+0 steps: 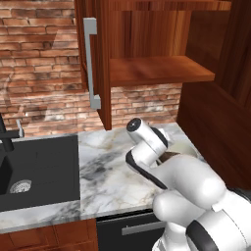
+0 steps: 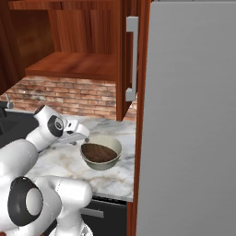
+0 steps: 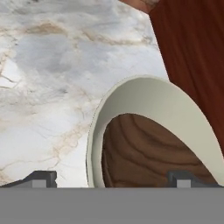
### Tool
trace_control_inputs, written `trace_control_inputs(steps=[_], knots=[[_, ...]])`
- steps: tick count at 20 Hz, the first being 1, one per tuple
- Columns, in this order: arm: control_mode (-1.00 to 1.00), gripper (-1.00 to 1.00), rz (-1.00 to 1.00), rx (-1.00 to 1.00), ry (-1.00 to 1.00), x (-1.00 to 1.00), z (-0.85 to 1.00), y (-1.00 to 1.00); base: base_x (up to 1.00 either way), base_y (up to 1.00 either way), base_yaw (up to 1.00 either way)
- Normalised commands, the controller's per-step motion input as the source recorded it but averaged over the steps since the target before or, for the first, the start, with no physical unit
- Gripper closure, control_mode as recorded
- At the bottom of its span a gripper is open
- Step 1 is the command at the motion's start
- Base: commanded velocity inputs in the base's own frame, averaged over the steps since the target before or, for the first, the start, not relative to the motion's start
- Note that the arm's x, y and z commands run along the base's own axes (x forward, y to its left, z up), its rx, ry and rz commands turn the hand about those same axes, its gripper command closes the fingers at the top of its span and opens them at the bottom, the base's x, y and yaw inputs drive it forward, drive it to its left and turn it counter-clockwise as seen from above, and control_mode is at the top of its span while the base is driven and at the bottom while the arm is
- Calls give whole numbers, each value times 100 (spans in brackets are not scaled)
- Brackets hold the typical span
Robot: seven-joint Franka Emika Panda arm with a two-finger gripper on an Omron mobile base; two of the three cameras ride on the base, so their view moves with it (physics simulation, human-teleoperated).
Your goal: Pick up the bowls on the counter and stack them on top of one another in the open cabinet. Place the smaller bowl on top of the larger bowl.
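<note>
The smaller bowl [image 2: 98, 153], dark brown and wood-like, lies inside the larger bowl [image 2: 108, 144], which is pale cream and stands on the counter [image 2: 64, 159] near its right end. In the hand view the pale larger bowl [image 3: 148, 94] is seen close up with the smaller bowl [image 3: 144, 153] nested in it. My gripper [image 3: 111, 179] is open just above them: one fingertip [image 3: 41, 178] is outside the pale rim and the other is over the bowls. In the left base view my arm covers most of the larger bowl [image 1: 185, 148]. The cabinet [image 1: 157, 71] stands open above, its shelf bare.
A black sink [image 1: 39, 166] with a dark faucet [image 1: 5, 132] is set into the counter at the left. The open cabinet door with its grey bar handle [image 1: 90, 63] hangs above the counter. A tall wooden panel [image 1: 215, 122] closes the right side; a grey slab [image 2: 189, 115] stands beside it.
</note>
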Motion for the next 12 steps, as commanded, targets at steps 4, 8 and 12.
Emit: trace_control_inputs(steps=[4, 8, 12], knots=[[-100, -100, 0, 0, 0, 9, -4, 0, 0, 0, 0], [-100, -100, 0, 0, 0, 8, -5, 0, 0, 0, 0], [-100, -100, 0, 0, 0, 12, -9, 0, 0, 0, 0]])
